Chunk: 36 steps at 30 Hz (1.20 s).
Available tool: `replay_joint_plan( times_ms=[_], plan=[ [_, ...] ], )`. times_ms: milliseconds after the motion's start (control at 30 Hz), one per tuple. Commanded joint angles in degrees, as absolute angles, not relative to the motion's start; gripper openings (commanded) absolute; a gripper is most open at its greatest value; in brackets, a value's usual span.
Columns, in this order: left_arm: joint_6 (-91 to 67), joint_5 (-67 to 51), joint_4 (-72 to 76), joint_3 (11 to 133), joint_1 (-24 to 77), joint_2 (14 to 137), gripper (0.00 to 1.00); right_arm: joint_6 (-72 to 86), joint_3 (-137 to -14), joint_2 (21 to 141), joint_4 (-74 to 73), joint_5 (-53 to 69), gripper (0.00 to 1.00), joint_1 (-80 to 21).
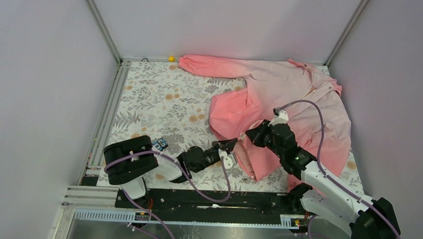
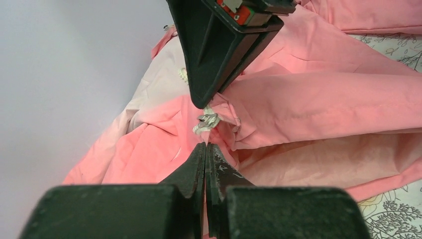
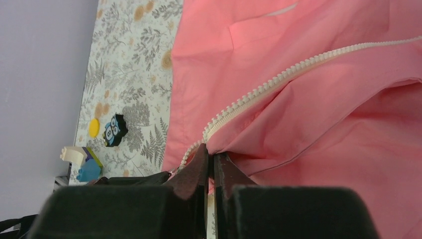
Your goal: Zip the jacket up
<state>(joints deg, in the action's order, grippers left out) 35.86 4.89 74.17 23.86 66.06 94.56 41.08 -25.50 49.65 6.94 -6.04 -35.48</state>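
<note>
The pink jacket lies spread over the right half of the table, paler toward the collar at the back right. My left gripper is shut on the jacket's bottom edge; in the left wrist view its fingertips pinch pink fabric just below the white zipper end. My right gripper is shut on the same edge right next to it. In the right wrist view its jaws clamp the fabric beside the white zipper teeth. The right gripper's fingers hang close beside the left one's.
A small owl toy block sits on the flowered tablecloth left of the grippers; it also shows in the right wrist view with a yellow disc and blue and white blocks. A yellow piece lies at the back wall.
</note>
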Motion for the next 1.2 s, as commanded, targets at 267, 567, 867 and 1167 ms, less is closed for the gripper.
replay_joint_plan(
  times_ms=[267,567,867,1167],
  plan=[
    [31.2,2.2,81.6,21.4,65.8,92.9,0.00,23.3,-28.9,44.2,-3.7,-0.9,0.67,-33.7],
    [28.0,0.4,83.7,19.6,64.3,91.4,0.00,9.0,-25.0,36.5,6.5,7.9,0.86,-33.7],
    [26.1,-1.7,85.2,18.6,63.3,90.8,0.00,-12.8,-7.4,25.9,33.3,30.6,0.65,-33.8],
    [24.5,-4.9,86.2,18.1,62.0,90.7,0.00,-27.7,-3.3,32.4,44.5,35.6,0.59,-34.2]
  ],
)
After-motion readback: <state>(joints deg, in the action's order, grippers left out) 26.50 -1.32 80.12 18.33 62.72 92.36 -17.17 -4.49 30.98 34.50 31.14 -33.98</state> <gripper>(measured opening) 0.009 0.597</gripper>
